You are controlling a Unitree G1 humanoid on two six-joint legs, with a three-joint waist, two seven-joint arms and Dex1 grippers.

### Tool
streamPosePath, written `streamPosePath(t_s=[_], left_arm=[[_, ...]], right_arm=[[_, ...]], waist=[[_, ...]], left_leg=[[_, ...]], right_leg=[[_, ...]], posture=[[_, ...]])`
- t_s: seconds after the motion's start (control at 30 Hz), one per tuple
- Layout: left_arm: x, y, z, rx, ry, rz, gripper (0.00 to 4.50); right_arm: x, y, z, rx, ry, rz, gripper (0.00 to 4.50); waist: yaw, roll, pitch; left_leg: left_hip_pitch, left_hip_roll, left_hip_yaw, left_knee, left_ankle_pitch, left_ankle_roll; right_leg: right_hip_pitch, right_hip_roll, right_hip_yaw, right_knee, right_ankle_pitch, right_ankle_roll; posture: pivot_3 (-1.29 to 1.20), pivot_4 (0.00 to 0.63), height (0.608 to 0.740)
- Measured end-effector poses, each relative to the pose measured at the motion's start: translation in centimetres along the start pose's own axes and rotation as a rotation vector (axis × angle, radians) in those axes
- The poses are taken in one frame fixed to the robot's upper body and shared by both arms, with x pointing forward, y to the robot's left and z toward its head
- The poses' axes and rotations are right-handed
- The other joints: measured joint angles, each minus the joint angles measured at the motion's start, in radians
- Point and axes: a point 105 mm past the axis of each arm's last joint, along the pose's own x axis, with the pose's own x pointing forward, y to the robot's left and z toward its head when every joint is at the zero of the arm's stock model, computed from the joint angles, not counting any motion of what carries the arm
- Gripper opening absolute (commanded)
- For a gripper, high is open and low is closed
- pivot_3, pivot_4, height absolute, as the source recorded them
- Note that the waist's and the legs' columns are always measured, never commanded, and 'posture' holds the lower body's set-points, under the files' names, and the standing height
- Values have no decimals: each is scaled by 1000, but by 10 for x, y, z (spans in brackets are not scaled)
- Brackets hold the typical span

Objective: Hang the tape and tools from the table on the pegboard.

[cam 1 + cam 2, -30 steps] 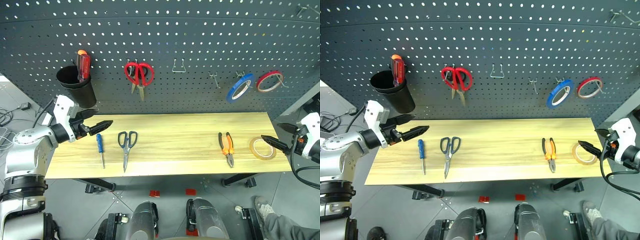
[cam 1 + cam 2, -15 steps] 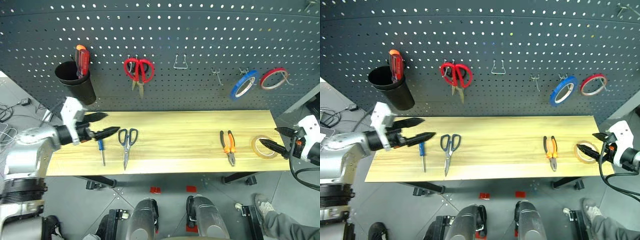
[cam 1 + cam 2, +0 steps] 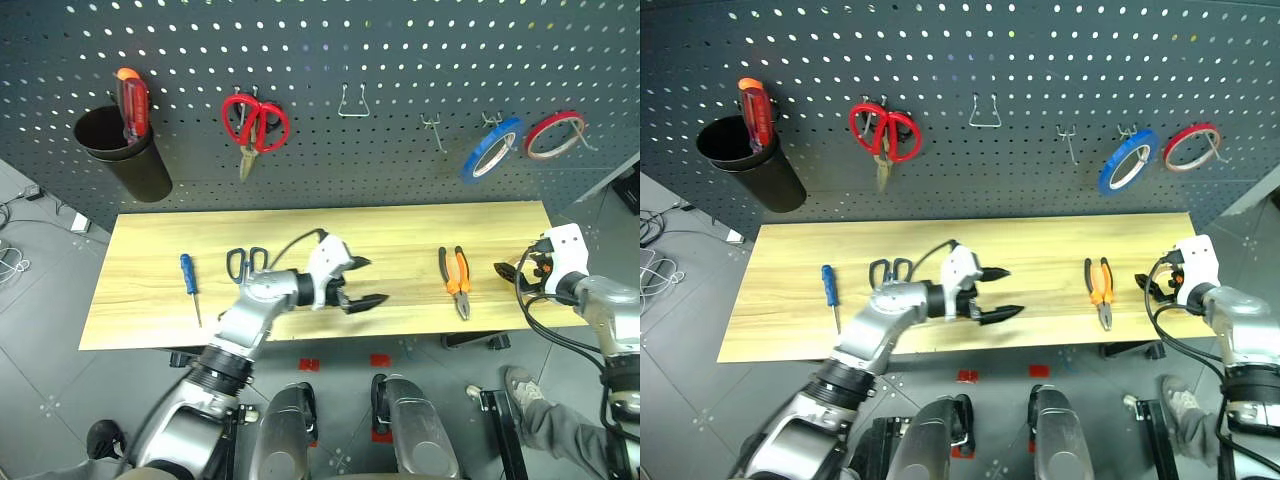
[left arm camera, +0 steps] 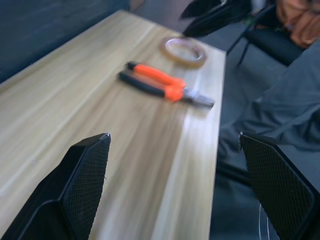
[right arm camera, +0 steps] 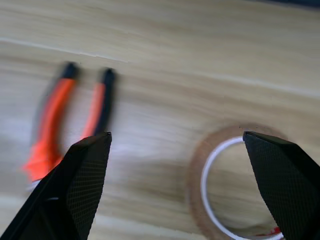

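Wooden table (image 3: 400, 235), screwdriver (image 3: 188, 281), scissors (image 3: 240, 264) (partly hidden), pliers (image 3: 455, 281), tape (image 4: 183, 50)

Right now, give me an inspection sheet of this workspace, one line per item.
Surface: light wood table, tools lying flat on it.
Job's things: blue-handled screwdriver and dark-handled scissors at the table's left; orange-and-black pliers at its right; tan tape ring by the right end. None hung yet.
Clutter: on the pegboard, black cup with red screwdriver, red scissors, blue tape, red tape.
Grippers: left gripper open over mid-table, holding nothing; right gripper open above the tan tape ring.
Cables: black cables on the right arm.
Surroundings: grey floor; a person's shoe at lower right.
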Motion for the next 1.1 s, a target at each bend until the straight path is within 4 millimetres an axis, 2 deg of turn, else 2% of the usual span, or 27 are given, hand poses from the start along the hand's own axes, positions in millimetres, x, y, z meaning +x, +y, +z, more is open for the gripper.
streamPosePath(t_s=[0.13,0.23,0.37,0.47,0.67,0.8,0.83,0.97,1.0,1.07,1.1], left_arm=[[7,-5,6,6,-21,11,4348],[9,-9,11,18,-31,10,4348],[9,-18,15,22,-34,6,4348],[7,-19,20,28,-38,13,4385],[1,-12,23,28,-30,45,4385],[0,-7,35,50,-53,45,4385],[1,-6,37,54,-61,47,4385],[5,2,42,63,-97,73,4385],[6,4,45,70,-123,91,4385],[4,14,54,101,-197,160,4385],[-1,20,61,126,-242,207,4385]], right_arm=[[8,-8,-12,59,28,-62,4500],[11,-13,-9,87,15,-89,4500],[17,-10,-10,115,10,-88,4500],[18,-11,-9,186,4,-96,3864],[16,-7,-14,196,5,-91,1931],[12,-5,-16,167,28,-112,586],[11,-5,-16,158,31,-119,430],[2,3,-19,117,26,-105,435],[-5,11,-17,83,-7,-68,435],[-24,33,-1,56,-109,29,435],[-36,46,14,50,-186,84,435]], waist=[[-12,4,29],[-19,4,50],[-21,4,60],[-19,2,64],[-18,0,65],[-16,0,65],[-15,0,65],[-13,1,65],[-11,3,64],[-10,5,63],[-14,4,63]], left_leg=[[0,0,2,-1,0,0],[1,0,3,-1,0,0],[2,1,4,-1,0,0],[2,1,4,-1,0,0],[2,2,4,-1,0,0],[2,2,4,-1,0,0],[2,2,4,-1,0,0],[0,2,4,-3,0,-1],[-1,2,4,-4,0,-1],[-3,2,3,-5,0,-1],[-4,2,3,-5,0,-1]], right_leg=[[-2,0,2,1,-1,-1],[-1,0,3,2,-1,-1],[-2,1,3,2,-1,-1],[-1,0,3,2,-1,-1],[-1,1,3,1,-1,-1],[-1,1,3,1,-1,-1],[-1,1,3,1,-1,-1],[-3,1,3,0,-1,0],[-5,1,3,-1,-1,0],[-6,1,2,-2,-2,1],[-6,1,2,-2,-2,1]], posture=[[-153,487,740],[-141,496,740],[-119,505,740],[-113,507,740],[-124,489,740],[-144,469,740],[-148,467,740],[-180,430,740],[-194,421,740],[-214,410,740],[-228,404,740]])
